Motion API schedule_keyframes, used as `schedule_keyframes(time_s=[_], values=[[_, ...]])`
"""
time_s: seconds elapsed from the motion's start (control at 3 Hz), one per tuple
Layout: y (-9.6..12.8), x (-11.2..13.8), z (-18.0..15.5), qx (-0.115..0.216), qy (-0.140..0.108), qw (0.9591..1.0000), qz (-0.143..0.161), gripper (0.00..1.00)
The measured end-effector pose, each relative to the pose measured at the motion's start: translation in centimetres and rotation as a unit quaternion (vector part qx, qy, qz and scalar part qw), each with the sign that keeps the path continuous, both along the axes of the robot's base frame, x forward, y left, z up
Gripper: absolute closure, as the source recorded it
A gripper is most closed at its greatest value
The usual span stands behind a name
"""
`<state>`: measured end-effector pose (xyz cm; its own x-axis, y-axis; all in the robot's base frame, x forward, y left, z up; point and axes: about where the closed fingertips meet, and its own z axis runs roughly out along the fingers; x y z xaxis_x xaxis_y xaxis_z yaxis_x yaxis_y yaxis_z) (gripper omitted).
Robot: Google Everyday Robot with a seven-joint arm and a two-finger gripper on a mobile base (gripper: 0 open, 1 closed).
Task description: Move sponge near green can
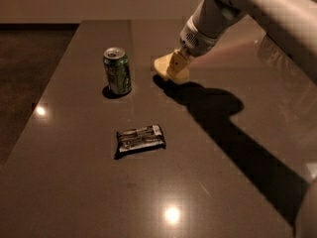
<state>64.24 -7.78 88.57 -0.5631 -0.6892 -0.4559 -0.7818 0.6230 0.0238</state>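
The green can stands upright on the dark table, left of centre, with a silver top. The pale yellow sponge is held a little above the table a short way to the right of the can, with a gap between them. My gripper reaches down from the upper right and is shut on the sponge, covering its right part. The white arm runs off the top right corner.
A flat dark snack wrapper with silver print lies in front of the can, toward the middle of the table. The table's left edge drops to a dark floor. The arm casts a wide shadow across the right side.
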Motion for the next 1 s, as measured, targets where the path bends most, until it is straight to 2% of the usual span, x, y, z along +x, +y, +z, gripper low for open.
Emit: schedule_keyframes(time_s=[0.33, 0.67, 1.0], values=[[3.3, 0.0, -0.6, 0.011, 0.009, 0.999, 0.043, 1.0], [5.6, -0.4, -1.1, 0.019, 0.018, 0.9974, 0.067, 1.0], [6.5, -0.9, -1.3, 0.016, 0.02, 0.9974, 0.067, 0.82]])
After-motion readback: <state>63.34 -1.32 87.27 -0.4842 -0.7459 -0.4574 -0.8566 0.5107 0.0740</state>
